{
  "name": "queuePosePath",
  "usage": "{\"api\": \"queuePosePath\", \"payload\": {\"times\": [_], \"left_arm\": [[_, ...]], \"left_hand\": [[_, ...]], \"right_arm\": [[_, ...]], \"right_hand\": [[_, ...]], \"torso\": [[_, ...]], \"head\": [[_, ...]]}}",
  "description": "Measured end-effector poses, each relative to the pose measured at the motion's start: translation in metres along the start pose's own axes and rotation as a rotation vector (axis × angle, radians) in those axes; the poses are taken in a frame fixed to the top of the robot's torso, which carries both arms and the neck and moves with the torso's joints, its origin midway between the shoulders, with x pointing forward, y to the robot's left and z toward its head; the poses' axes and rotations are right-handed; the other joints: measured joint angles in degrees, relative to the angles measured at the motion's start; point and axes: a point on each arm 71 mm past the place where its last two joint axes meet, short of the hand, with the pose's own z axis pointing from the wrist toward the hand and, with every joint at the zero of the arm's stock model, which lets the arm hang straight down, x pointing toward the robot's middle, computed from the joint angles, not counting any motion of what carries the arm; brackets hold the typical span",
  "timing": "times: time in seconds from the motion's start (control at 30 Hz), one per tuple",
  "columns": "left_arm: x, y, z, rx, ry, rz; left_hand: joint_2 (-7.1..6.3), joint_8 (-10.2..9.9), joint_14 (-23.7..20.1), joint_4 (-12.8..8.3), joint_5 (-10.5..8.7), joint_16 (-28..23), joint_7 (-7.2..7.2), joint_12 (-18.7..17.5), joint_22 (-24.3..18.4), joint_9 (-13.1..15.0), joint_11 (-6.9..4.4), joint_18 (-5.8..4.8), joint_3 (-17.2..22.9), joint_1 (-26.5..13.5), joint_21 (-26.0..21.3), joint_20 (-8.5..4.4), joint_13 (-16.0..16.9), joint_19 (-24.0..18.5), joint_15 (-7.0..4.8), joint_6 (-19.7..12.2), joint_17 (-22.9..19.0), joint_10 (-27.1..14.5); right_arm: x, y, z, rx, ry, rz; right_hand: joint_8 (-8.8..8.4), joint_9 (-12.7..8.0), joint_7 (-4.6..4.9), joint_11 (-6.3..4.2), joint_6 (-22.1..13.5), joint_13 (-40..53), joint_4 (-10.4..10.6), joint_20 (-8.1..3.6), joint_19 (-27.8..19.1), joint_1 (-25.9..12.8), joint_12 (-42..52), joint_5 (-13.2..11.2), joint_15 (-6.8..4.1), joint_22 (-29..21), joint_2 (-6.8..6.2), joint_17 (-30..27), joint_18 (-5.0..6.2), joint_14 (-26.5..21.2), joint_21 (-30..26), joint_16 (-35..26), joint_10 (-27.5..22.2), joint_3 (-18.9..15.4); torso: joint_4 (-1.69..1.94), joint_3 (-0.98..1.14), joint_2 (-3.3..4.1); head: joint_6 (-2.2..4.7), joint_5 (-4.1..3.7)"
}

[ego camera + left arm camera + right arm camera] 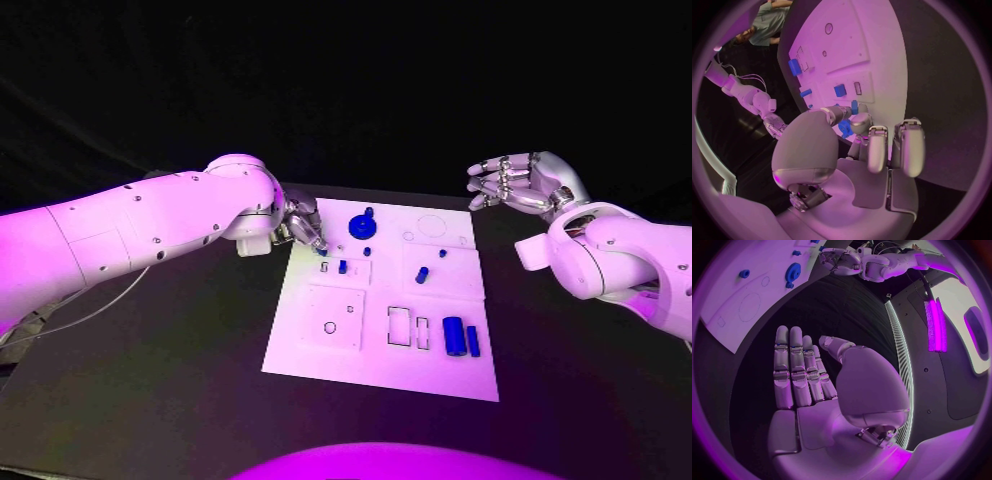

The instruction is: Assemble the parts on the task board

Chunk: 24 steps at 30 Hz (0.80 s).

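The white task board (378, 345) lies mid-table. On it are a blue gear (364, 226) at the far end, small blue pieces (421, 275) in the middle, and two blue cylinders (462, 337) near the front right. My left hand (300, 225) hovers at the board's far left corner with its fingers curled. In the left wrist view a blue bit (845, 129) shows between the thumb and a fingertip of that left hand (861, 150); I cannot tell whether it is held. My right hand (519, 185) is raised beyond the far right corner, and it (804, 375) holds nothing.
Empty cut-outs mark the board's near left (332, 318) and a ring outline its far right (431, 226). Black table (173, 360) surrounds the board. A cable (87, 315) trails under the left arm.
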Motion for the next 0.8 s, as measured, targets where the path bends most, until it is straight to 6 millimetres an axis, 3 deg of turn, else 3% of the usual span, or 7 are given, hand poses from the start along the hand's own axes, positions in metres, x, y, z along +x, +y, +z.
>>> {"api": "queuePosePath", "payload": {"times": [0.17,0.5,0.63,0.8], "left_arm": [[0.003,-0.002,0.001,-0.009,0.012,0.022],[0.013,-0.006,0.003,-0.020,0.043,0.046],[0.015,-0.009,0.003,-0.021,0.049,0.053],[0.017,-0.011,0.002,-0.026,0.054,0.061]], "left_hand": [[-0.38,0.5,0.2,0.0,2.36,0.0,0.00,0.0,0.0,0.8,-0.05,0.00,0.0,-0.4,0.0,-0.22,0.1,-0.2,-0.21,0.0,0.0,0.1],[-0.80,0.5,0.0,0.2,3.56,0.0,-0.11,0.0,0.0,1.2,-0.05,0.00,0.2,-0.8,0.2,-0.21,0.0,-0.2,-0.42,0.3,0.0,0.0],[-0.98,0.8,0.0,0.2,4.27,0.0,-0.19,0.0,0.0,1.6,-0.05,0.00,0.2,-1.0,0.2,-0.21,-0.2,-0.2,-0.42,0.4,0.0,0.0],[-0.96,0.8,0.0,0.2,4.44,0.0,-0.20,-0.3,0.0,1.9,-0.05,0.00,0.2,-1.3,0.2,-0.21,-0.4,-0.2,-0.41,0.5,0.0,0.0]], "right_arm": [[0.000,0.000,0.000,0.002,0.000,0.000],[0.000,0.000,0.000,0.004,0.000,0.002],[0.001,0.000,0.000,0.004,0.000,0.003],[0.000,0.000,0.000,0.005,0.000,0.003]], "right_hand": [[-0.18,0.0,0.13,0.00,-0.1,0.0,0.3,0.13,-0.1,0.0,-0.2,0.0,0.15,-0.2,-0.01,0.1,0.00,-0.2,-0.2,0.0,0.0,-0.3],[-0.30,-0.1,0.23,0.00,-0.2,0.1,0.9,0.31,-0.3,-0.9,-0.5,0.2,0.20,-0.4,-0.30,0.2,0.00,-0.2,-0.4,0.0,0.0,-0.9],[-0.30,-0.1,0.23,0.00,-0.2,0.2,1.7,0.31,-0.3,-1.7,-0.8,2.0,0.20,-0.8,-0.63,0.5,-0.01,-0.2,-0.7,-0.2,0.0,-1.7],[-0.30,-0.1,0.23,0.00,-0.2,0.2,1.8,0.31,-0.3,-1.9,-1.0,2.2,0.20,-0.8,-0.67,0.5,-0.01,-0.2,-0.7,-0.2,0.0,-1.5]], "torso": [[-0.02,0.02,0.00],[0.02,0.03,0.02],[-0.01,0.03,0.02],[-0.01,0.03,0.01]], "head": [[-0.13,-0.05],[-0.44,-0.18],[-0.55,-0.17],[-0.82,-0.03]]}}
